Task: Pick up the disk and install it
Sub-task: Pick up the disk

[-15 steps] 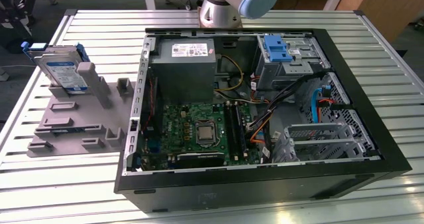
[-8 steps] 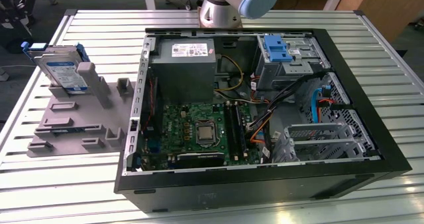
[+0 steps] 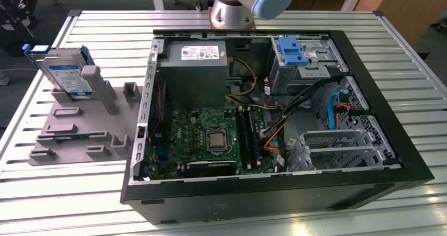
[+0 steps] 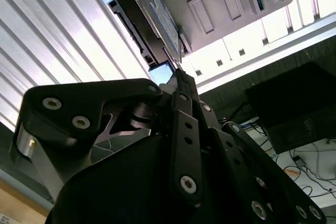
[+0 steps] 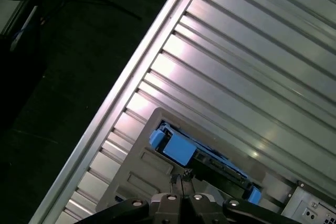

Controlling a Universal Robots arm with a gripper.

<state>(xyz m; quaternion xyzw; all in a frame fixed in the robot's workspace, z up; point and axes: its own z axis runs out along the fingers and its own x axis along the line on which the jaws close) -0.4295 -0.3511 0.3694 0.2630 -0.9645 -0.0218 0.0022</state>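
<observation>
Look to the exterior view's left for the disk (image 3: 66,76): propped on edge, label showing, in a grey stand (image 3: 77,126) on the slatted counter (image 3: 70,194), beside the open computer case (image 3: 391,157) and wholly outside it. Not installed yet.

Drawn together at the tips, going by both wrist views, and gripping nothing: so much for the jaws. Pointed toward the blue frame (image 5: 178,148) round the disk, yet apart from it, with no contact.

Probably stiff and dense, weighty for so flat a thing. Smooth metal faces, so likely slippery under a light pinch. Likely delicate too; no knocks, no drops. Best taken across the thin body near the middle of the raised edge, flat against both faces, judging by the free upper part above the stand. Better to avoid the plastic ends of the blue frame: springy by the look, and apt to flex or unclip.
</observation>
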